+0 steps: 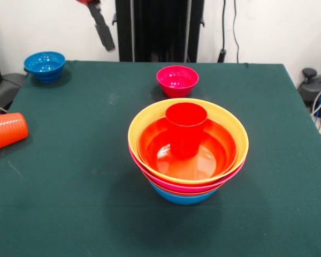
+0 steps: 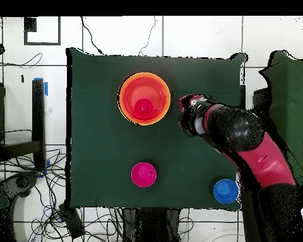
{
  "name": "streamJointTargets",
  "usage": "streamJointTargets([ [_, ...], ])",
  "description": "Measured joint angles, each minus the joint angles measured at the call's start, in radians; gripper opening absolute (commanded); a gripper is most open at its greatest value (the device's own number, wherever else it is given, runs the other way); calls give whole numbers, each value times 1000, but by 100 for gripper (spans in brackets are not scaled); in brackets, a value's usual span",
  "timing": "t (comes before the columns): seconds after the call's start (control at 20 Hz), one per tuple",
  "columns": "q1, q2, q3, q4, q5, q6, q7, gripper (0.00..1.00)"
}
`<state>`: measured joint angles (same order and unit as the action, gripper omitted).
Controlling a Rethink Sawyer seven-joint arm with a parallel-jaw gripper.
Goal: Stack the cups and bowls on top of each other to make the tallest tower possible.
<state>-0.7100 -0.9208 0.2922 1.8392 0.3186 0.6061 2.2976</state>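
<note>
The tower (image 1: 188, 160) stands mid-table, a nested pile of bowls. Its base is the medium blue bowl (image 1: 183, 197). Above it sit the pink bowl (image 1: 187, 187), the yellow-orange bowl (image 1: 142, 120) and a red-orange bowl (image 1: 214, 152) on top. The red cup (image 1: 186, 128) stands upright inside; the pile also shows in the overhead view (image 2: 144, 99). The small magenta bowl (image 1: 177, 80) (image 2: 144, 174) and small blue bowl (image 1: 44, 65) (image 2: 225, 190) stand apart. The ribbed orange cup (image 1: 5, 131) lies on its side. My gripper (image 1: 103, 32) (image 2: 187, 117) hangs high beside the tower. The purple bowl is hidden.
The green table (image 1: 69, 203) ends close to the orange cup at the front view's left edge. The black pedestal (image 1: 159, 29) stands behind the far edge. Cables and dark gear (image 1: 315, 91) lie off the right side.
</note>
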Motion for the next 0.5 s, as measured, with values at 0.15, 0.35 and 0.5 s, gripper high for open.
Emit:
streamJointTargets([
  [0.15, 8, -39, -27, 12, 0, 0, 0, 100],
  [0.35, 40, -109, -94, 47, -1, 0, 0, 100],
  [0.5, 74, -160, -154, 76, -1, 3, 1, 100],
])
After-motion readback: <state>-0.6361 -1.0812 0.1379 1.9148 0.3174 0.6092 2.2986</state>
